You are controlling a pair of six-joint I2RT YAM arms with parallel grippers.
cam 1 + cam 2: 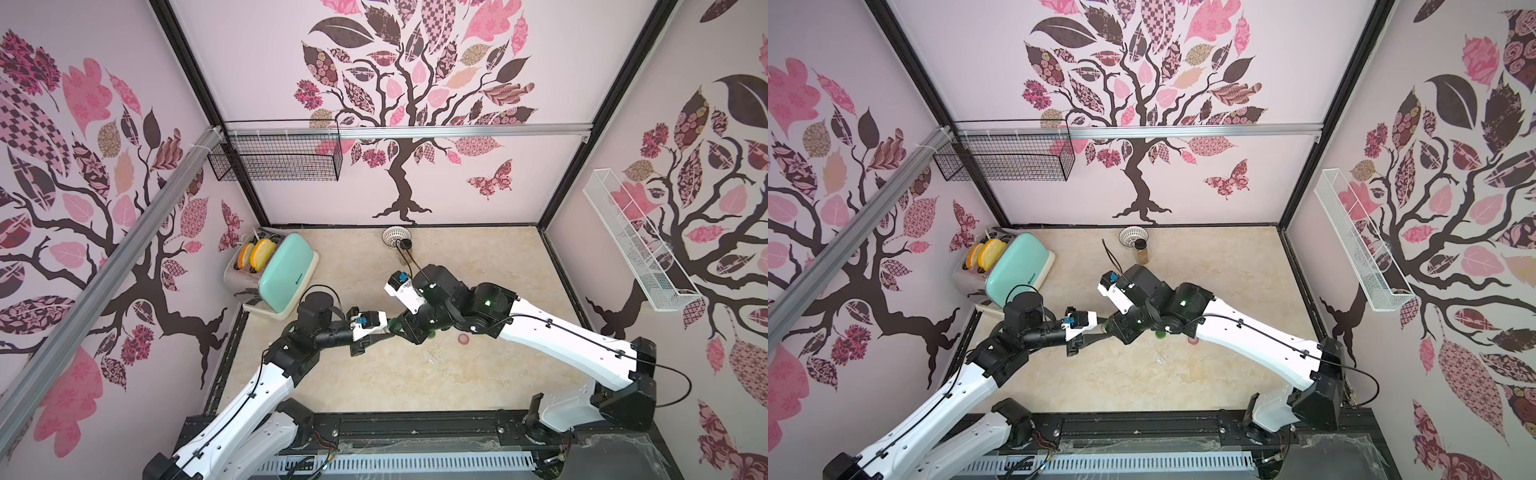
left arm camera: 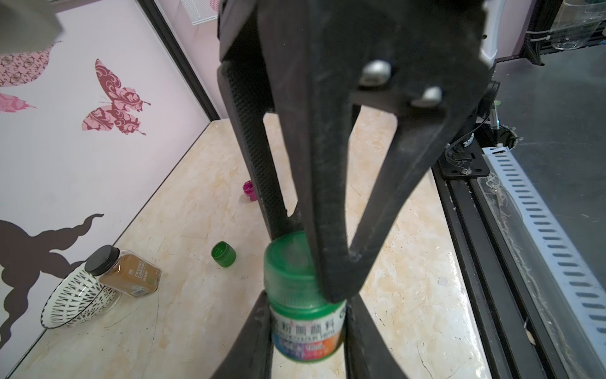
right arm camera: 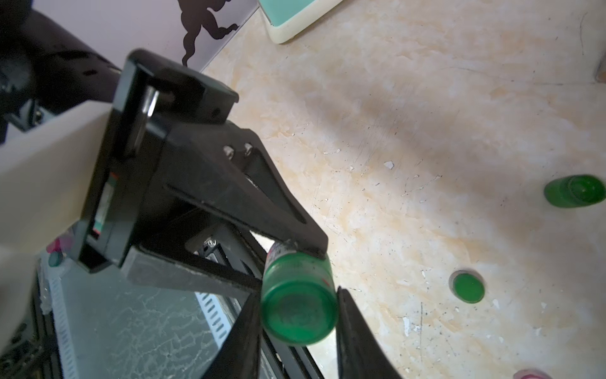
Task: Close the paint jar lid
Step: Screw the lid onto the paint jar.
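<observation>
The left tool [image 2: 306,341] is clenched on the labelled body of the paint jar [image 2: 305,323], held off the table [image 2: 196,197]; the right tool [image 3: 299,331] grasps the lid [image 3: 296,305] on its mouth, facing end-on along the jar's long axis, so a twist there should seat it

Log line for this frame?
phase: capping | left gripper: shut on paint jar | right gripper: shut on lid | lid: on jar mouth, tightness unclear

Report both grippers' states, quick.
Left gripper: closed, holding the paint jar.
Right gripper: closed on the lid.
</observation>
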